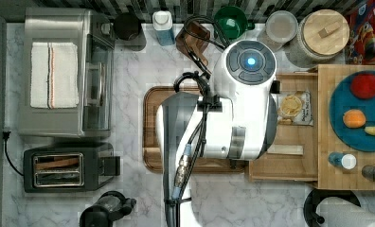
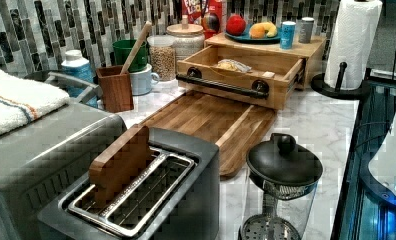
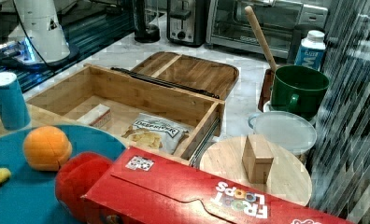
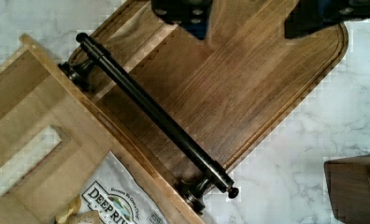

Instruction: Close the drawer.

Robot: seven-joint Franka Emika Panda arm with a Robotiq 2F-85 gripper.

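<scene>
The drawer [image 2: 238, 70] is standing pulled out from under the butcher-block top [image 2: 266, 46], its front reaching over the far end of the walnut cutting board [image 2: 211, 122] in the left view. Its black bar handle [image 4: 152, 112] is lying across the front, free of any contact. Inside, a chip bag [image 3: 155, 130] and a small pale box [image 3: 95, 115] are resting on the floor. In the wrist view, the gripper [image 4: 246, 21] is hovering above the board, its fingers [image 4: 192, 16] partly open and holding nothing, seemingly well short of the handle.
</scene>
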